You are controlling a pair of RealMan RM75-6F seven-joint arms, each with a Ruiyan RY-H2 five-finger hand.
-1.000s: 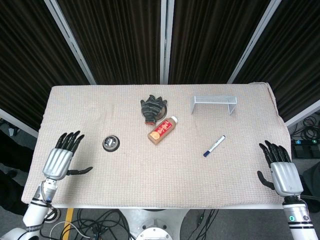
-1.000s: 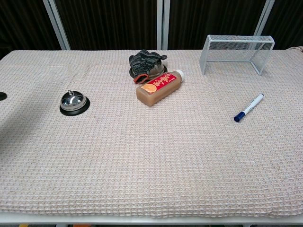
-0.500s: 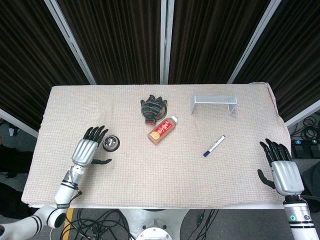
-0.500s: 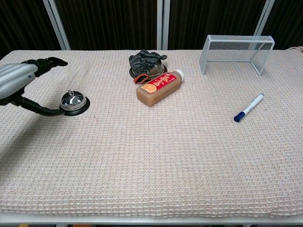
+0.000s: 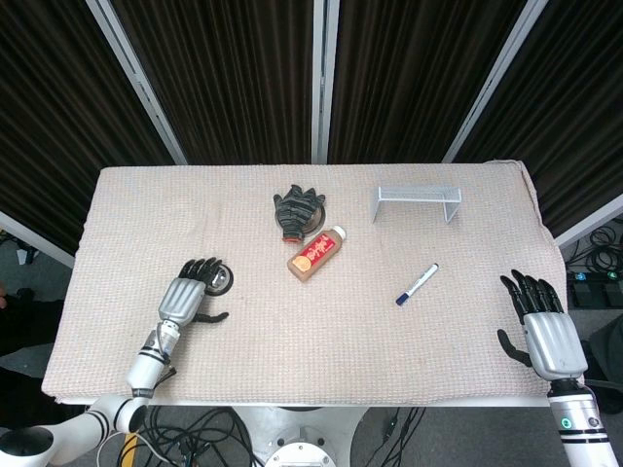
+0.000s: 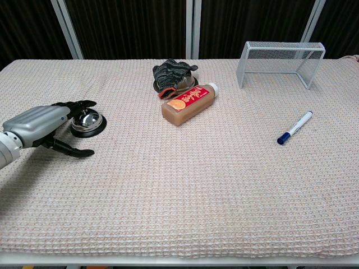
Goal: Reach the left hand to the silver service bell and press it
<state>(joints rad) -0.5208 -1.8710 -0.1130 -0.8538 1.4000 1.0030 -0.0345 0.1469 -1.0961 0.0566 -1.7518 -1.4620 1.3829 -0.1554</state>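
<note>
The silver service bell [image 5: 218,278] [image 6: 88,121] sits on its black base at the left of the cloth-covered table [image 5: 321,336]. My left hand [image 5: 187,295] [image 6: 40,125] is low beside the bell's near-left edge, palm down, fingers stretched forward around the bell's left side and thumb out to the side. Whether the fingertips touch the bell I cannot tell. It holds nothing. My right hand [image 5: 545,326] is held open in the air at the table's front right corner, far from the bell, and shows only in the head view.
A brown bottle with a red label [image 5: 316,253] [image 6: 188,103] lies mid-table, a dark glove [image 5: 298,210] [image 6: 174,74] behind it. A white wire rack [image 5: 419,202] [image 6: 279,61] stands at the back right. A blue-capped marker [image 5: 416,283] [image 6: 295,127] lies right of centre.
My left hand has travelled right and forward from the table's left edge until its fingers reach around the bell's left side. The right hand has barely moved.
</note>
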